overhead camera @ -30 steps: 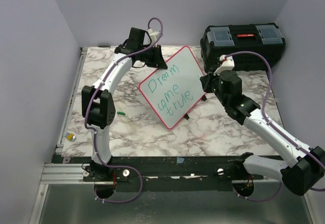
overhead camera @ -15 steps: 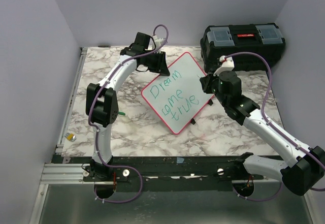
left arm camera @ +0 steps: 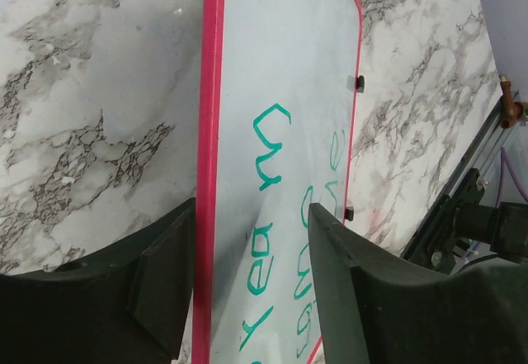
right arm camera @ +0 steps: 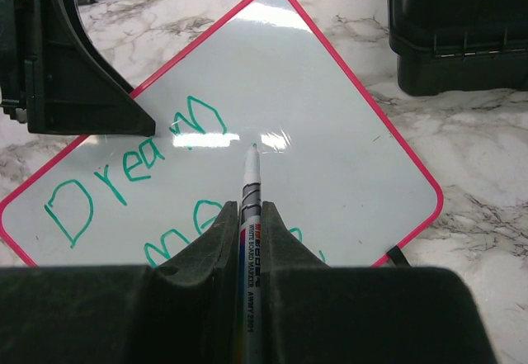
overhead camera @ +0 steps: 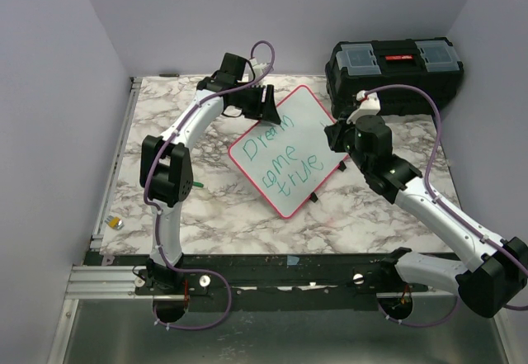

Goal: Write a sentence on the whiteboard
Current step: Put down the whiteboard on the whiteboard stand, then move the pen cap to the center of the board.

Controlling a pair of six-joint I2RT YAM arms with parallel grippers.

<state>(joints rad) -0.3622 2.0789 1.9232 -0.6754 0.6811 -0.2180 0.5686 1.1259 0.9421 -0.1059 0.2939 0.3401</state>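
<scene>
1. the flat, white, pink-rimmed rectangular whiteboard (overhead camera: pixel 309 120) rests on the marbled grey-and-white counter (overhead camera: pixel 206 207). it is turned cornerwise, toward the far edge and about midway between the left and right edges. it sits near the black plastic toolbox (overhead camera: pixel 394 65) at the far right corner.
2. the green handwritten sentence (overhead camera: pixel 285 159) on it reads "dream come true" (the letters wobble a little but are legible). it looks whole, with no word left hanging.
3. the left tool (overhead camera: pixel 266 104) sits over the board's far left edge. in the wrist view its two black fingers (left arm camera: pixel 161 273) stand apart on either side of the rim with a gap showing, so it is open and holds nothing.
4. the right tool (right arm camera: pixel 249 209) is closed tight on a slim white whiteboard marker (right arm camera: pixel 250 174). the tip points forward over the board's bare upper part, just past the "m" of "dream". whether the tip touches the surface i cannot tell.
5. judged from this, the writing itself looks done. what seems left is small: lifting the marker clear, taking the left tool off the rim, and perhaps capping the marker and setting it down. (a small green piece (overhead camera: pixel 196 184) toward the counter's left edge may be the cap, but it is too small to be sure.)
</scene>
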